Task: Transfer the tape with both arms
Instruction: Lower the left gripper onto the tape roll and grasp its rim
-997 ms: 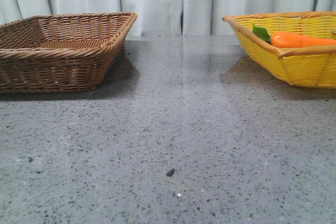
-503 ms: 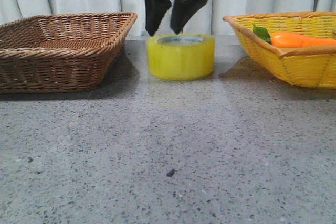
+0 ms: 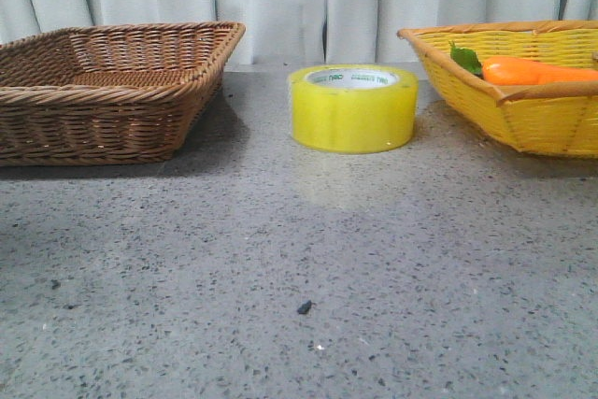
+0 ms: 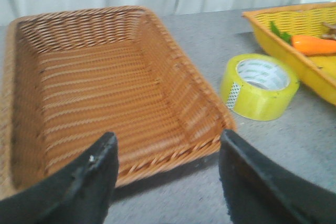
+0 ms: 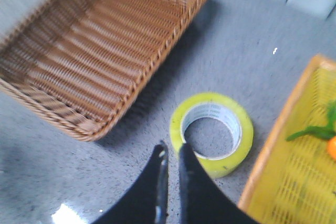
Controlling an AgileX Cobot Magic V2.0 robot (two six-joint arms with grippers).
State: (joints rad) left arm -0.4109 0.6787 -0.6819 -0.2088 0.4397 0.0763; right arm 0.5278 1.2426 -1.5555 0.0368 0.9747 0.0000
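While lying flat, core upward, near the table's (image 3: 280, 268) far edge: tape (image 3: 353, 107), midway between brown wicker basket (image 3: 112, 91) at the far-left corner and yellow basket (image 3: 523, 91) holding a carrot (image 3: 537, 70) at the far-right corner, probably to suit both arms. Left gripper (image 4: 168, 177): spread wide, empty, above the brown basket's near rim. Right gripper (image 5: 171, 169): pressed nearly together, empty, high above the table.

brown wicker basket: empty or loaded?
Empty. The brown wicker basket shows only bare woven floor in both wrist views; the yellow tape roll sits outside it on the table.
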